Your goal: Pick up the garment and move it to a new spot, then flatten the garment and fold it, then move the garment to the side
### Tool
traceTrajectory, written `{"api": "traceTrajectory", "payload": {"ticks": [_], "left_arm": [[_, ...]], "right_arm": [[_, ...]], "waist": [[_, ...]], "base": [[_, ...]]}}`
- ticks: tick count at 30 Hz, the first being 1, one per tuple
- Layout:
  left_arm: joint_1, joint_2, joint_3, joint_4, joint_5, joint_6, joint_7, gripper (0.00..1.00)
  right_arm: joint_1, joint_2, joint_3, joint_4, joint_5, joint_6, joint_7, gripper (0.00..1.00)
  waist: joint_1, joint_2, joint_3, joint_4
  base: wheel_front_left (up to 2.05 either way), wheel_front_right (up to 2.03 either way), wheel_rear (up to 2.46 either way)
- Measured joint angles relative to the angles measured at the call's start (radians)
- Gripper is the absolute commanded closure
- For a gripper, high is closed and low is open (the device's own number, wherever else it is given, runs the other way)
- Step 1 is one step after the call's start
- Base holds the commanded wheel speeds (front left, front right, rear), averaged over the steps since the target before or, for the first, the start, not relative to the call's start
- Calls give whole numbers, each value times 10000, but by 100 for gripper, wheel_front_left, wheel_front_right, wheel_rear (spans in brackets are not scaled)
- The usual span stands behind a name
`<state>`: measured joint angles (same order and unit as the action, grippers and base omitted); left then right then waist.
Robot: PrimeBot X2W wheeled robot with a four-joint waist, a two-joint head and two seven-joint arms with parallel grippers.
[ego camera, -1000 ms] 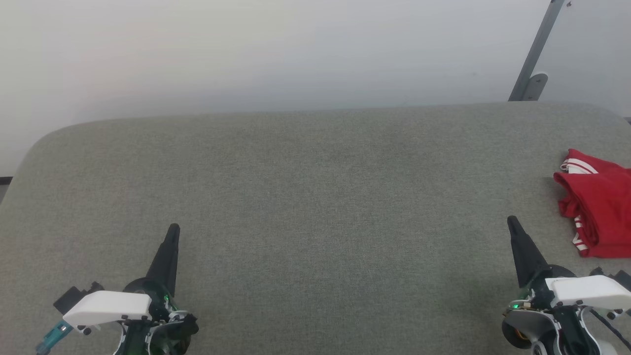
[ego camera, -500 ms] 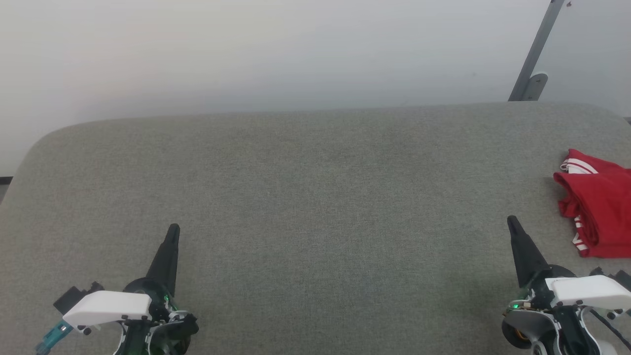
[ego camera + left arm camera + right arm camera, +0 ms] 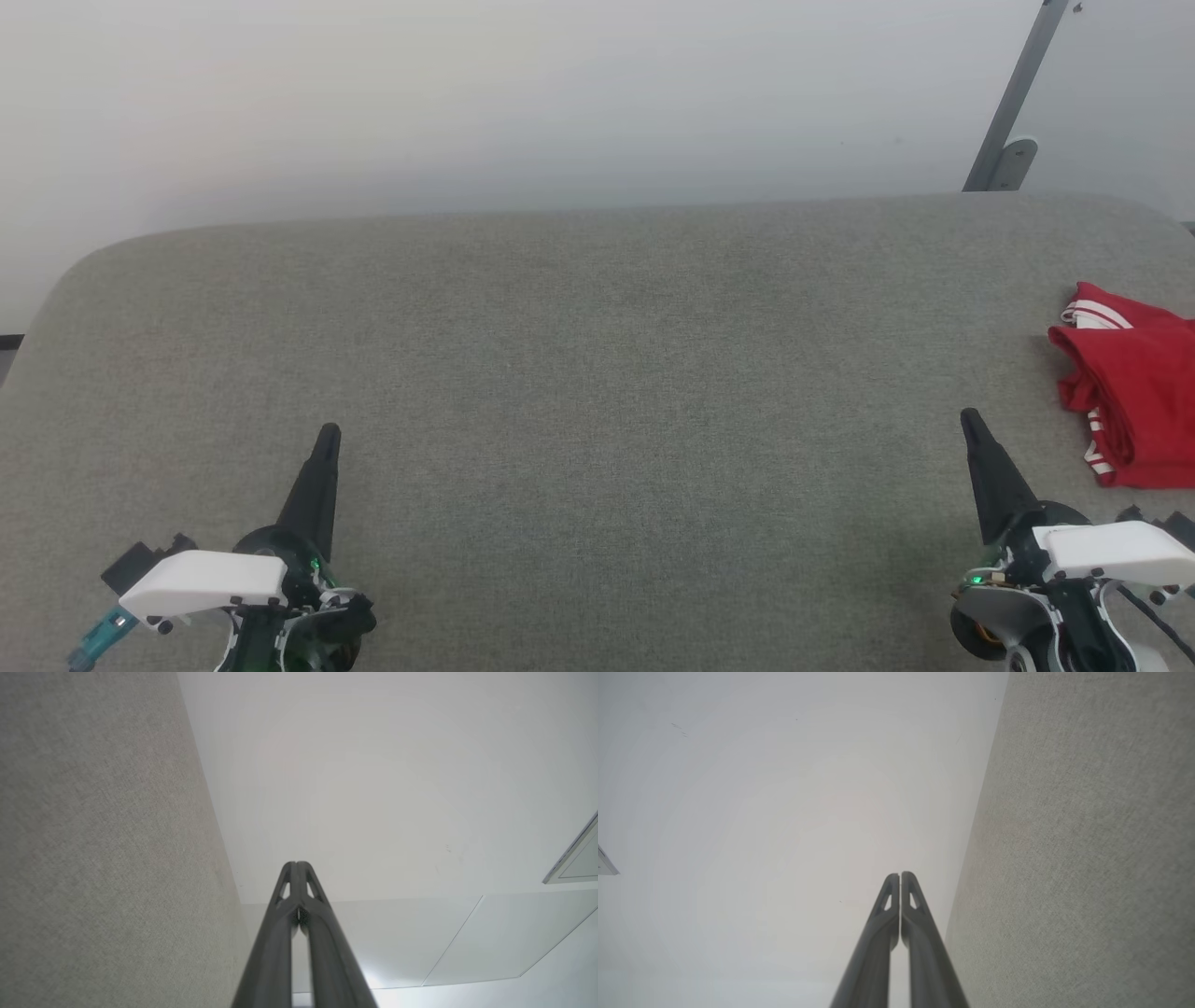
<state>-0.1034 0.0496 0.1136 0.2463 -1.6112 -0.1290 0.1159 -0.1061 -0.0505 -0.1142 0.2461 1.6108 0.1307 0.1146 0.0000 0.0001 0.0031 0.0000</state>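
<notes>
The garment (image 3: 1134,392) is seen folded on the table (image 3: 597,373), at 3 o'clock from the right gripper (image 3: 970,420), near but apart, its visible bulk laid 12 to 6. Both grippers are pressed shut and empty. The left gripper (image 3: 328,434) is set well apart, so the right is judged nearer.

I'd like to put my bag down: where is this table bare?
Most of the grey table is bare: the whole stretch between left pincer and right pincer, back to the wall. Crowded only at its right edge, by the red shirt.
</notes>
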Motion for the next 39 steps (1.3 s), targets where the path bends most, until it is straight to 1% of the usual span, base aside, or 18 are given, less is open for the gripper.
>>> {"api": "traceTrajectory", "payload": {"ticks": [39], "left_arm": [[0,0,0,0,0,0,0,100]], "right_arm": [[0,0,2,0,0,0,0,100]], "waist": [[0,0,0,0]], "base": [[0,0,0]]}}
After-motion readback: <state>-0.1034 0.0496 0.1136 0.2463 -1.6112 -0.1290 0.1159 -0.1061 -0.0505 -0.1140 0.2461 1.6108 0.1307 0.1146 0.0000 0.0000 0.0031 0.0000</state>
